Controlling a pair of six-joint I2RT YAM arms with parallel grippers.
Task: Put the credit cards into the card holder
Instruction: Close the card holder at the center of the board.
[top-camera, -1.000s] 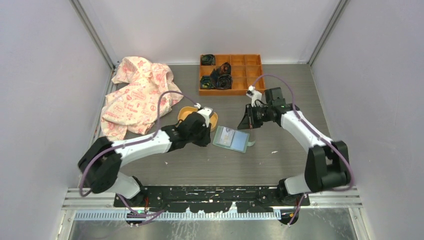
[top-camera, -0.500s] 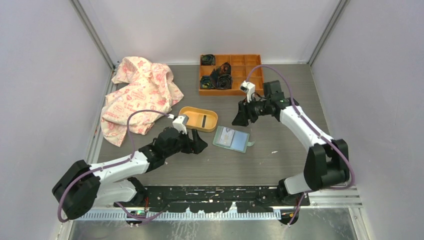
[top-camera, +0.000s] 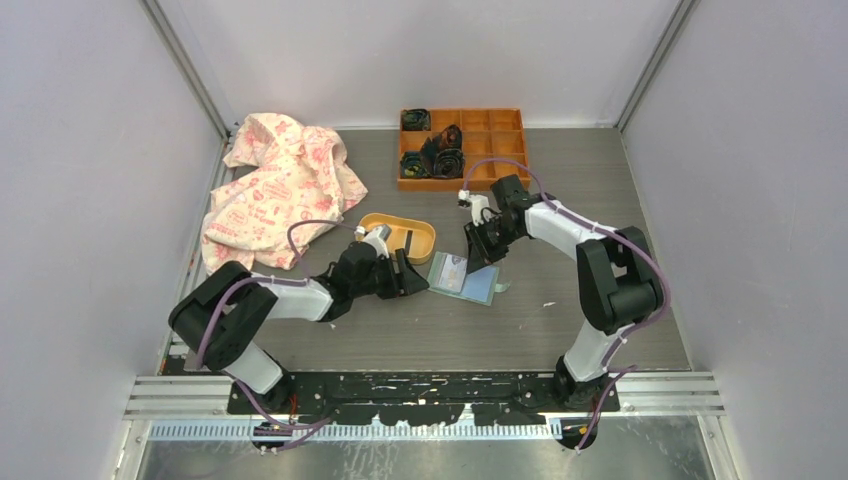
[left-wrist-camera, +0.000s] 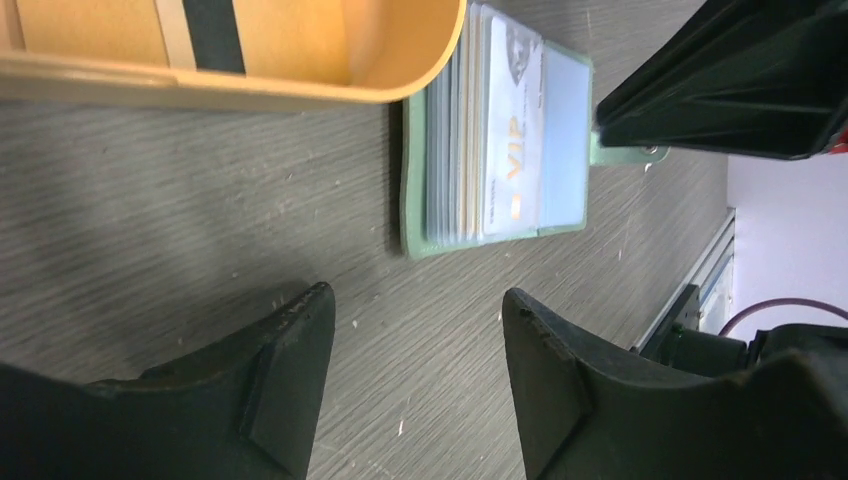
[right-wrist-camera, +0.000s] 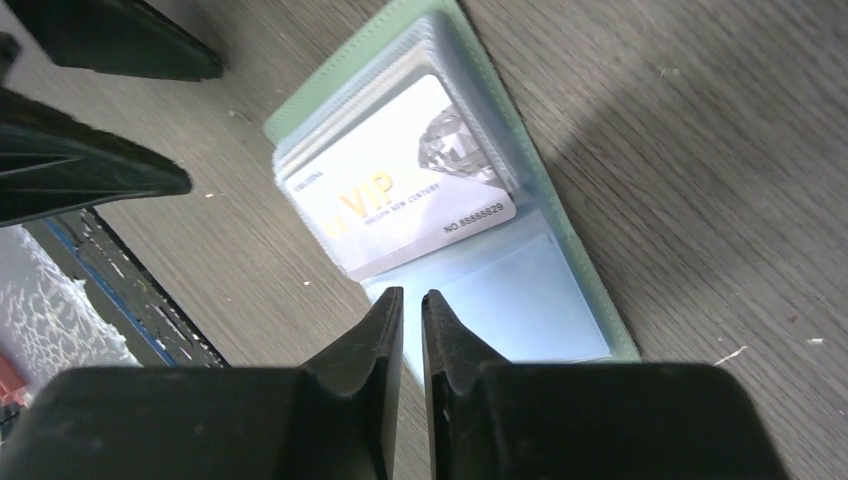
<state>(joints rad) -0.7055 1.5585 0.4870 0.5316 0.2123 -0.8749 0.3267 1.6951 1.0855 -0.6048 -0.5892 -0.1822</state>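
The mint-green card holder (top-camera: 463, 277) lies open on the table, showing clear sleeves (right-wrist-camera: 520, 310). A white credit card (right-wrist-camera: 400, 190) marked VIP sits in its top sleeve (left-wrist-camera: 515, 150). Another credit card with a dark stripe (top-camera: 407, 241) lies in the yellow-orange dish (left-wrist-camera: 230, 85). My left gripper (left-wrist-camera: 415, 310) is open and empty, low over the table just left of the holder (top-camera: 415, 283). My right gripper (right-wrist-camera: 412, 300) points down at the holder's middle. Its jaws are closed to a thin slit, with nothing between them.
An orange compartment tray (top-camera: 505, 150) holding dark coiled items (top-camera: 435, 155) stands at the back. A pink patterned cloth (top-camera: 275, 190) lies heaped at the back left. The yellow-orange dish (top-camera: 385, 222) touches the holder's left corner. Grey walls enclose three sides.
My left gripper has opened and settled low beside the holder's left edge. My right gripper has moved down onto the holder, its jaws opening and then narrowing.
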